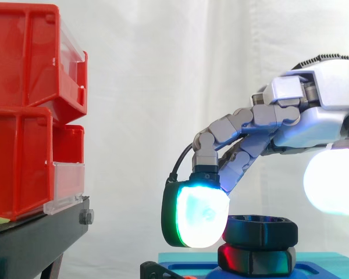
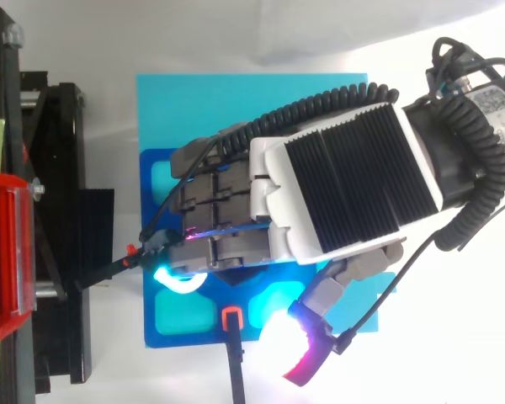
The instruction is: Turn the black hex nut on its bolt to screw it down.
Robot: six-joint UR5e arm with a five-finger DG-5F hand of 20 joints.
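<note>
The hand [image 1: 317, 113] reaches in from the right and hangs over the black hex nut [image 1: 260, 230]. The nut sits low, just above the blue board [image 2: 236, 109]. The red bins [image 1: 23, 116] are off to the left on a black stand [image 1: 35, 238]. I cannot tell if the hand is holding the nut.

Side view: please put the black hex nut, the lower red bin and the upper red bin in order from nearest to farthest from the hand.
1. The black hex nut: right beside the hand, low at the right.
2. The lower red bin: at the left, on the black stand.
3. The upper red bin: top left, stacked above the lower one.
</note>
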